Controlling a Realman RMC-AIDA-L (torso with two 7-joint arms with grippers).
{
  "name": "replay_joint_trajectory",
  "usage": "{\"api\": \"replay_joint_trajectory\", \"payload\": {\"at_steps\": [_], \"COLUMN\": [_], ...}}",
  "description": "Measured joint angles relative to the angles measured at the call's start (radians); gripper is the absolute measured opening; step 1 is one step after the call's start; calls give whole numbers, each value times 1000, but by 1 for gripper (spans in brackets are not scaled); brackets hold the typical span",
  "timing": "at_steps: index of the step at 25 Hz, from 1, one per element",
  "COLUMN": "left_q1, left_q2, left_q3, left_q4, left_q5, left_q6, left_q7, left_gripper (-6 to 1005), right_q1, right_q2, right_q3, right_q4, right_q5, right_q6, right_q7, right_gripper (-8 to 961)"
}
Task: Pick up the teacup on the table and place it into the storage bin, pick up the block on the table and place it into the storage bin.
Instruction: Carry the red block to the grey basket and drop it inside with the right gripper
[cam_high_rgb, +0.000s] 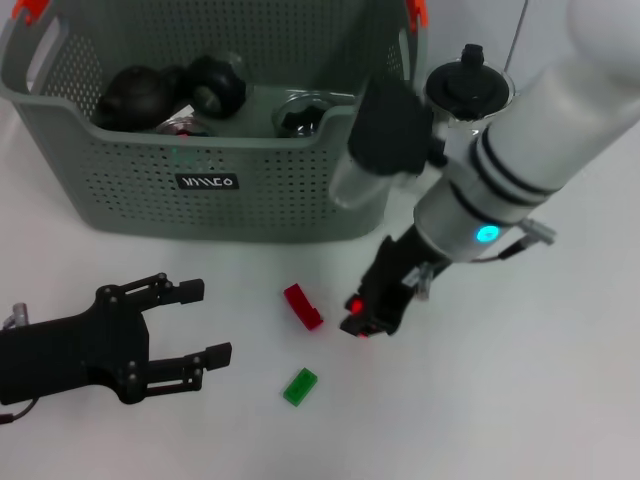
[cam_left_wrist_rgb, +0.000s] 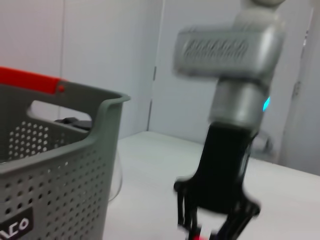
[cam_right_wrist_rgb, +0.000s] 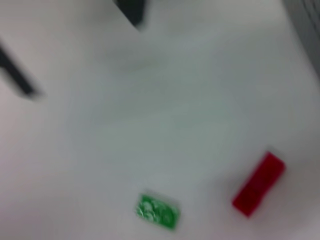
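Grey perforated storage bin (cam_high_rgb: 230, 190) stands at the far side of the white desk (cam_high_rgb: 520, 400). Near it, the right end effector (cam_high_rgb: 368, 318) is clenched on a small red block (cam_high_rgb: 357, 304). Another red block (cam_high_rgb: 302, 306) and a green block (cam_high_rgb: 299, 386) lie just beside. The left end effector (cam_high_rgb: 200, 325) hovers released above the desk.

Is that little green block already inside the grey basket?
No, the green block lies on the white table, in front of the storage bin and near a red block.
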Motion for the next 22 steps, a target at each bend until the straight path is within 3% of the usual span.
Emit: {"api": "replay_joint_trajectory", "payload": {"at_steps": [6, 10, 13, 18, 22], "left_q1": [2, 2, 1, -2, -6], "left_q2": [1, -1, -2, -2, -1], "left_q3": [-15, -15, -15, -13, -6], "left_q4": [0, 0, 0, 0, -2], "left_q5": [4, 4, 5, 5, 5], "left_q6": [-11, -19, -19, -17, -18], "left_q7": [3, 3, 3, 3, 3], "left_gripper": [828, 828, 828, 828, 828], "right_q1": [-60, -40, 2, 91, 171], "right_q2": [0, -3, -7, -40, -66], "right_q3": [266, 449, 576, 643, 638], "right_q4": [-337, -469, -524, -480, -299], "right_q5": [17, 130, 172, 70, -41], "right_q6": [-265, -378, -383, -251, -129], "right_q7": [10, 20, 58, 133, 128], "right_gripper": [212, 212, 212, 212, 213]}}
